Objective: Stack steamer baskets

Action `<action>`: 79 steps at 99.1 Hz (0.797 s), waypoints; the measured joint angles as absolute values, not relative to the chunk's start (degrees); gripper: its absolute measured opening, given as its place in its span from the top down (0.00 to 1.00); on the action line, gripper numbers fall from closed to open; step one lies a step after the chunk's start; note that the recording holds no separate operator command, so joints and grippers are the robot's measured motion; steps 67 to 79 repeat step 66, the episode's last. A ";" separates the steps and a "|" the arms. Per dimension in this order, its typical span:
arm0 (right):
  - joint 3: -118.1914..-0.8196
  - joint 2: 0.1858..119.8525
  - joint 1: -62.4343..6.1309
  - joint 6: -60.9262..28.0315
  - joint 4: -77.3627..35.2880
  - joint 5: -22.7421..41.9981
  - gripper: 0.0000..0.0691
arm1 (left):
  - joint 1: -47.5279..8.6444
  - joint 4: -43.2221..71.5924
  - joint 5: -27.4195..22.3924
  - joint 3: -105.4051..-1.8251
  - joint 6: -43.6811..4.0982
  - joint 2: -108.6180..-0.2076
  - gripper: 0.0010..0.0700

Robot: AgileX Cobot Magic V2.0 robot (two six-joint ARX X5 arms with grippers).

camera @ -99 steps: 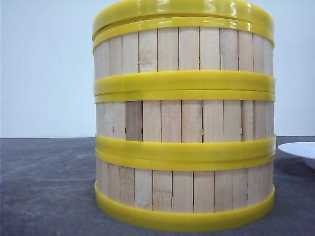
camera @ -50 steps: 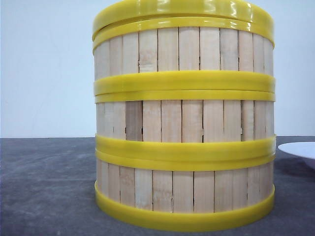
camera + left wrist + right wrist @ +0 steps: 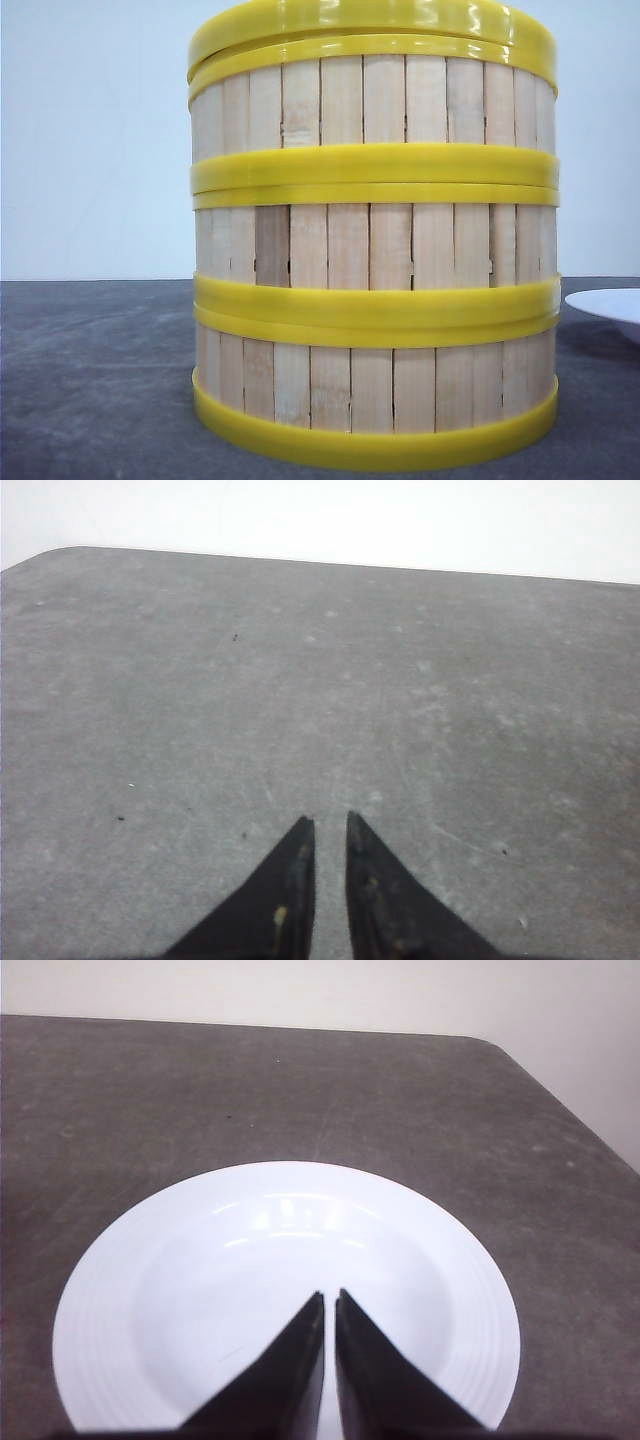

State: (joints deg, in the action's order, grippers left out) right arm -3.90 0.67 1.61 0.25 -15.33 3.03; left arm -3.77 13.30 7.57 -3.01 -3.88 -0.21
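Three steamer baskets stand in one straight stack close to the front camera: bottom [image 3: 375, 385], middle [image 3: 375, 245], top [image 3: 375, 100]. Each has pale slat walls and yellow rim bands. A yellow-rimmed lid [image 3: 370, 22] caps the top one. Neither gripper shows in the front view. My left gripper [image 3: 330, 820] hangs over bare grey table [image 3: 300, 660], its black fingers nearly together with only a thin slit and nothing between them. My right gripper [image 3: 330, 1295] hovers shut and empty over a white plate [image 3: 200, 1260]. No basket appears in either wrist view.
The white plate's rim [image 3: 610, 305] shows at the right edge of the front view, to the right of the stack. The table's far edge and rounded corners show in both wrist views, against a pale wall.
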 joint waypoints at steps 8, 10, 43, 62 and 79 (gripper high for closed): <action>-3.90 0.67 1.61 0.25 -15.33 3.03 0.98 | -3.77 13.30 7.57 -3.01 -3.86 -0.21 0.97; -3.90 0.67 1.61 0.25 -15.33 3.03 0.98 | -3.77 13.30 7.57 -3.01 -3.86 -0.21 0.97; -3.90 0.71 1.61 0.27 -19.31 3.03 0.98 | -3.77 13.30 7.57 -3.01 -3.88 -0.21 0.97; -3.90 0.38 1.61 0.27 -19.35 3.01 0.98 | -3.77 13.30 7.57 -3.01 -3.86 -0.21 0.97; -3.90 0.38 1.61 0.27 -19.35 3.03 0.98 | -3.77 13.32 7.57 -3.01 -3.86 -0.21 0.97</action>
